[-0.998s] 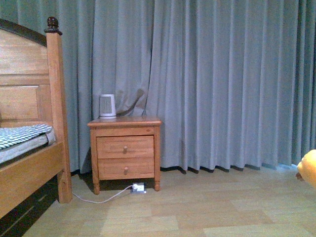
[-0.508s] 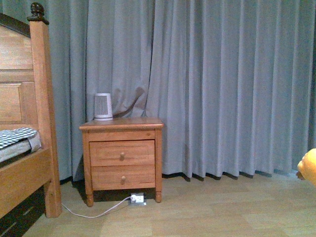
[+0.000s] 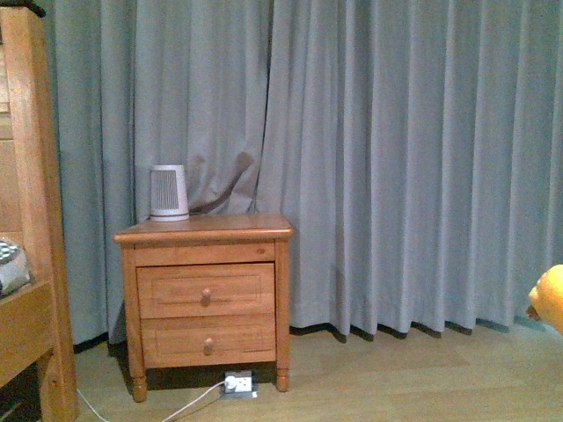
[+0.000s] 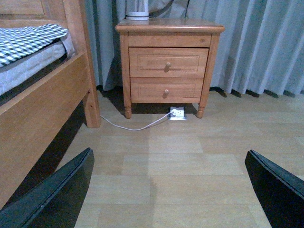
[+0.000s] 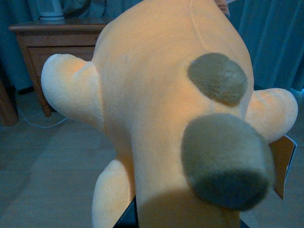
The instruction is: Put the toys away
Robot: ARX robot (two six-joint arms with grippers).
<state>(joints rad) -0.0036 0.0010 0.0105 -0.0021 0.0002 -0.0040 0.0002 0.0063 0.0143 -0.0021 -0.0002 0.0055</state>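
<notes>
Plush toy (image 3: 550, 299): seen at the right edge of the front frame; long axis pointed away from the wrist, toward the nightstand (image 3: 207, 290).
Right pincer (image 5: 130, 216): clamped on it, largely hidden.
Left pincer (image 4: 169, 152): spread wide, nothing held.

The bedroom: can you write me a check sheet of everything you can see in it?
Surface: wood floor.
Job's things: orange toy, off the floor, filling the right wrist view.
Clutter: nothing seen.
Grippers: left gripper open and empty above the floor; right gripper holds the toy and is mostly hidden beneath it.
Cables: white cable lying on the floor, running from a socket block under the nightstand toward the bed.
Surroundings: nightstand with two shut drawers and a white appliance on top; wooden bed beside it; grey curtain behind.
</notes>
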